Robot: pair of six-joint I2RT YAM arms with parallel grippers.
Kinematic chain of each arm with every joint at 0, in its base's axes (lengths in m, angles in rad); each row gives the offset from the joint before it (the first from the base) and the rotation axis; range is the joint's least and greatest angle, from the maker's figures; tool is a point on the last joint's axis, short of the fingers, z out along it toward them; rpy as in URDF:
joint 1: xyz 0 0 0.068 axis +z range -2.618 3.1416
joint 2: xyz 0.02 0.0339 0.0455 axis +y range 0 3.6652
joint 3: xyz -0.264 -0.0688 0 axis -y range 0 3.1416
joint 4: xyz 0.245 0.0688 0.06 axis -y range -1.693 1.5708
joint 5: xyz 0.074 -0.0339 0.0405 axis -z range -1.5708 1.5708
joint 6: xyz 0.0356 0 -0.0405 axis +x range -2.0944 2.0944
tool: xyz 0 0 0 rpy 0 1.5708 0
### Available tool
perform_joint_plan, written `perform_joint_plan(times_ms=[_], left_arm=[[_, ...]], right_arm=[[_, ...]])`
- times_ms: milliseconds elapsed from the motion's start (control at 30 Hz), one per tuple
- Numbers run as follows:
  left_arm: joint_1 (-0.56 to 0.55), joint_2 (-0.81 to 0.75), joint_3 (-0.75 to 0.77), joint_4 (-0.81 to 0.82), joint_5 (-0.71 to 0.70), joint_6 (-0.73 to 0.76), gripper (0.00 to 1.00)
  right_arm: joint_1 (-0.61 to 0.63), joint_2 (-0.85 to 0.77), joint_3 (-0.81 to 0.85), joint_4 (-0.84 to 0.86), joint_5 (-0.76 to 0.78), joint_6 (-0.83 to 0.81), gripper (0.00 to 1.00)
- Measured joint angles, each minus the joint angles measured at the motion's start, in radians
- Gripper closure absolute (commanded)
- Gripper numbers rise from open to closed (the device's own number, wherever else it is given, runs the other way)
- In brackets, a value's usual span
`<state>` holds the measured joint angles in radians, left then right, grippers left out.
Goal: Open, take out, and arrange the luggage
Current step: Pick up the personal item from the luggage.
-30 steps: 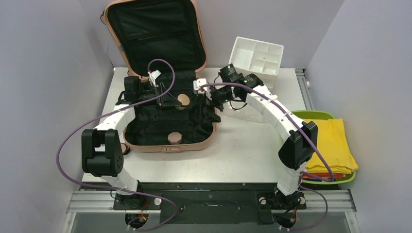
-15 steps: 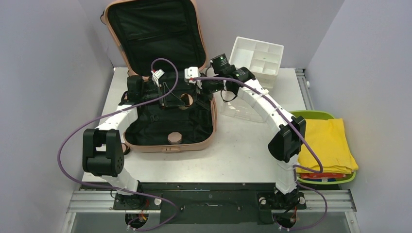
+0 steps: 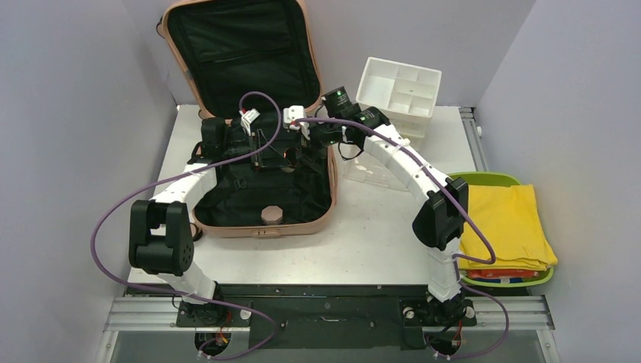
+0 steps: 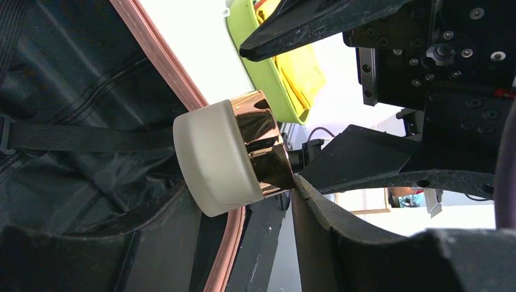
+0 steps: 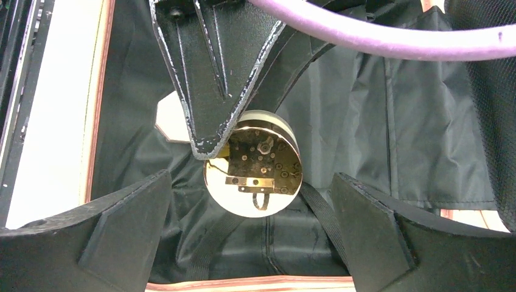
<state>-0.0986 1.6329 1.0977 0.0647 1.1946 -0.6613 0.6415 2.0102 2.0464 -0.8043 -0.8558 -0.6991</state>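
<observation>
The salmon-pink luggage (image 3: 261,227) lies open on the table with its lid propped up at the back. Its black lining fills the left wrist view beside the pink rim (image 4: 164,55). Over its middle my left gripper (image 3: 274,151) is shut on a round white jar (image 4: 213,158) with a mirror-gold lid, pinched between the fingertips. My right gripper (image 3: 298,141) hovers just right of it, open, and the jar (image 5: 255,173) shows a little beyond its spread fingers (image 5: 377,231). A second, octagonal jar (image 3: 270,215) rests on the lining near the front rim.
A white compartmented organizer (image 3: 398,87) stands at the back right, with a clear plastic box (image 3: 374,172) in front of it. A lime-green tray (image 3: 493,178) holding folded yellow cloth sits at the right edge. Purple cables loop over both arms.
My right arm has swung left from beside the suitcase to over its middle, facing the jar. The left gripper has carried the jar slightly to the right.
</observation>
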Motion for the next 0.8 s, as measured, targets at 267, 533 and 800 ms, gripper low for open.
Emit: perform_joint_plan(times_ms=[267,533,800], left_arm=[[0.0,0.0,0.0,0.0,0.0,0.0,0.57],[-0.001,0.0,0.0,0.0,0.007,0.0,0.55],[0.002,-0.001,0.0,0.01,0.02,-0.007,0.01]], right_arm=[[0.005,0.029,0.002,0.004,-0.013,0.008,0.11],[0.016,0.066,0.013,0.014,-0.008,0.031,0.45],[0.016,0.066,0.029,0.014,0.0,0.055,0.76]])
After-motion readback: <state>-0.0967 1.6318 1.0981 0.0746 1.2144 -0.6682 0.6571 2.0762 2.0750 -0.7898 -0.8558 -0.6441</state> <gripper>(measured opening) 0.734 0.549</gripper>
